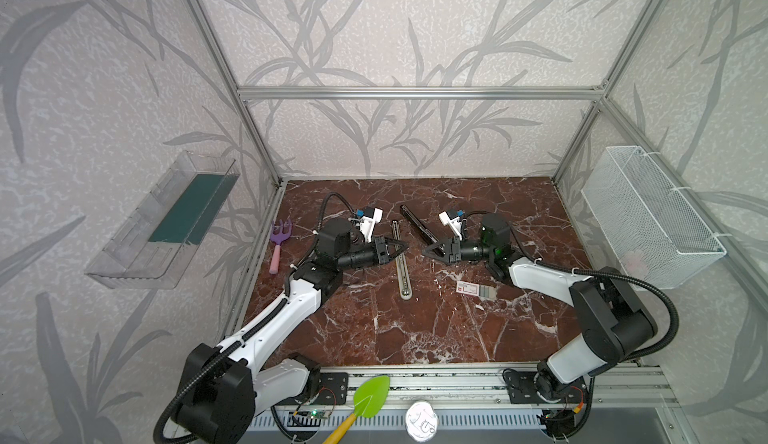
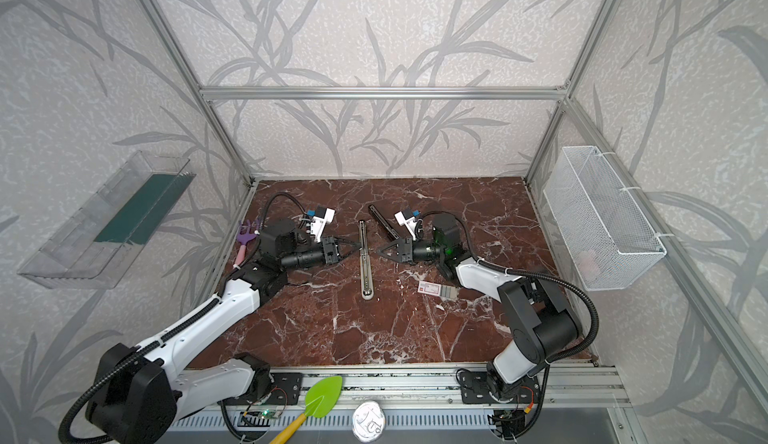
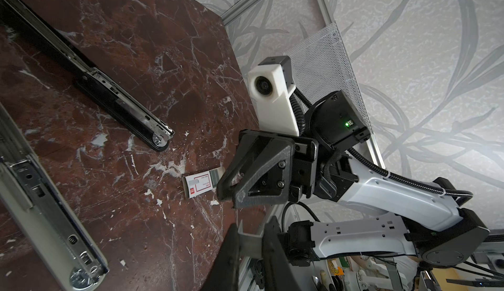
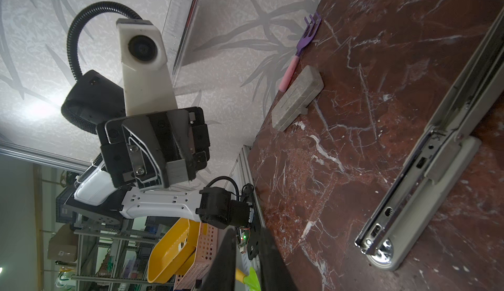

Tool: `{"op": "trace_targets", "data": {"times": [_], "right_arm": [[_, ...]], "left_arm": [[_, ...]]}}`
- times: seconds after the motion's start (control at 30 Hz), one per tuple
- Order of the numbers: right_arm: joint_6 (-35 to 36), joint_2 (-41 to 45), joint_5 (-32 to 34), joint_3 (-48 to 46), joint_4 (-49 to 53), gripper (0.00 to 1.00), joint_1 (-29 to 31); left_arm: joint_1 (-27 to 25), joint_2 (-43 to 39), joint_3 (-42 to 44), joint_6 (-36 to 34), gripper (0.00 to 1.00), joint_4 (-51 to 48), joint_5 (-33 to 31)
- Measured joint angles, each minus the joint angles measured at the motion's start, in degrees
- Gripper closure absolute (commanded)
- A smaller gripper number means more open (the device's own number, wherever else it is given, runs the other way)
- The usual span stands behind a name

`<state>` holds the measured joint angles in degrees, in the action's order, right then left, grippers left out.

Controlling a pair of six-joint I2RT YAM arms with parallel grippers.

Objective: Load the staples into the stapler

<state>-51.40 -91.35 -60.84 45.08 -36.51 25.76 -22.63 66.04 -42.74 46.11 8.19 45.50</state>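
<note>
A: Well, left pincer (image 1: pixel 404 247) and right pincer (image 1: pixel 424 252)?
B: Barely parted, empty, either side of the beige stapler (image 1: pixel 402 271).
A: And the staples (image 1: pixel 476 289)?
B: Boxed, on the worktop (image 1: pixel 415 329) by the right arm (image 1: pixel 536 275), apart from the black stapler (image 1: pixel 417 223).

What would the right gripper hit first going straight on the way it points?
From the right gripper, likely the left gripper facing it. The open beige stapler lies below its path.
</note>
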Motion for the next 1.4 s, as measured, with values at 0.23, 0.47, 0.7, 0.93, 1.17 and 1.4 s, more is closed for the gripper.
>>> {"op": "trace_targets", "data": {"times": [0.23,0.47,0.7,0.93,1.17,1.4], "right_arm": [[2.0,0.0,0.9,0.0,2.6,0.80,-0.2],[3.9,0.1,1.7,-0.2,5.4,0.79,-0.2],[7.1,1.4,2.8,-0.2,10.5,0.79,-0.2],[10.7,2.7,4.0,-0.2,15.8,0.79,-0.2],[15.9,4.5,6.9,-0.2,22.9,0.79,-0.2],[20.7,6.1,10.9,-0.2,30.1,0.79,-0.2]], "left_arm": [[0.1,-0.1,0.0,-1.6,0.83,-3.0,-1.5],[0.1,-0.1,0.0,-2.9,0.82,-5.6,-2.8],[0.1,-0.9,-0.2,-5.0,0.81,-10.8,-5.7],[0.2,-1.1,-1.0,-7.6,0.81,-17.5,-9.5],[0.2,-1.0,-3.1,-10.6,0.81,-24.2,-15.0],[0.2,2.9,-6.8,-13.4,0.80,-34.6,-26.5]]}}
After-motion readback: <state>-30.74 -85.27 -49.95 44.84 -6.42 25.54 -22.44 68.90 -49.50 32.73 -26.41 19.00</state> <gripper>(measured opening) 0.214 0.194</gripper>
